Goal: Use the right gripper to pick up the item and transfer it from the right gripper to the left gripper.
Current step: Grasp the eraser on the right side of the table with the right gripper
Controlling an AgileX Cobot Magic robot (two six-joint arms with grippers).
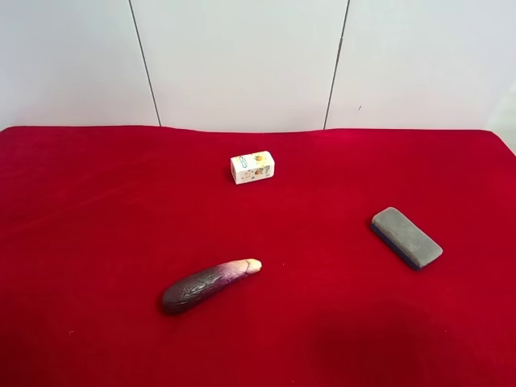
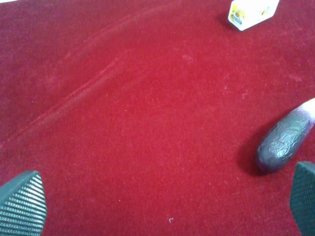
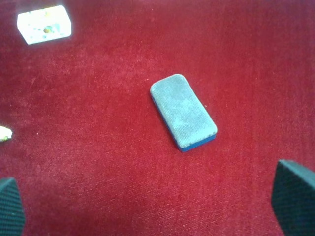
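Note:
The item, a flat grey felt block with a blue backing, lies flat on the red cloth at the exterior high view's right. It also shows in the right wrist view, lying apart from the jaws. My right gripper is open and empty above the cloth, its fingertips at the frame's corners. My left gripper is open and empty, with its fingertips wide apart. Neither arm shows in the exterior high view.
A purple eggplant lies on the cloth at front centre and shows beside one left fingertip. A small white printed box stands toward the back, seen too in both wrist views. A white panelled wall rises behind the table.

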